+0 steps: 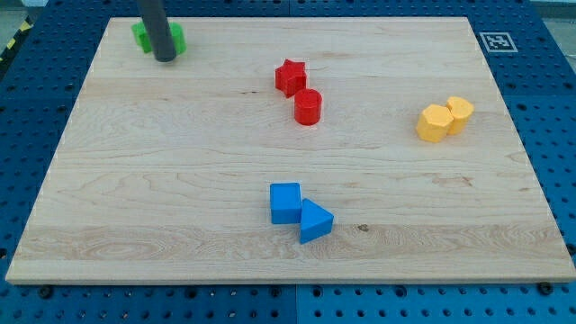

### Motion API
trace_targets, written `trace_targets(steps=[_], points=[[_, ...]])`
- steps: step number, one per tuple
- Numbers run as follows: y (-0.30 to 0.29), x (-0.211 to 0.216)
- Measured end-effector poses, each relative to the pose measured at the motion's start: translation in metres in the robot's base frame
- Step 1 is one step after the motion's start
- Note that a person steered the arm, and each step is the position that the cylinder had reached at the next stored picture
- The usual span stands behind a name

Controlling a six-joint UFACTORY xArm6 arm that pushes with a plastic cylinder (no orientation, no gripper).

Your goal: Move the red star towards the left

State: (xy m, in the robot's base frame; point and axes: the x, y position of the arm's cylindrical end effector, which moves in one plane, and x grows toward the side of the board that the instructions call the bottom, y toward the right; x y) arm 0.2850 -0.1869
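The red star [290,76] lies on the wooden board [180,180] near the view's top, a little right of the middle. A red cylinder [308,106] sits just below and right of it, close or touching. My tip [165,58] is at the view's top left, far to the left of the red star. The tip stands right in front of two green blocks [157,38], whose shapes the rod partly hides.
A blue cube [285,202] and a blue triangular block [315,221] touch each other at the view's lower middle. Two yellow blocks [445,118] sit together at the view's right. A printed marker tag [496,41] is at the board's top right corner.
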Motion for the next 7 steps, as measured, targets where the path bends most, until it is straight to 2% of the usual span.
trace_targets(steps=[1,2,6,7], points=[[0.040,0.000],[0.106,0.000],[0.125,0.001],[0.167,0.014]])
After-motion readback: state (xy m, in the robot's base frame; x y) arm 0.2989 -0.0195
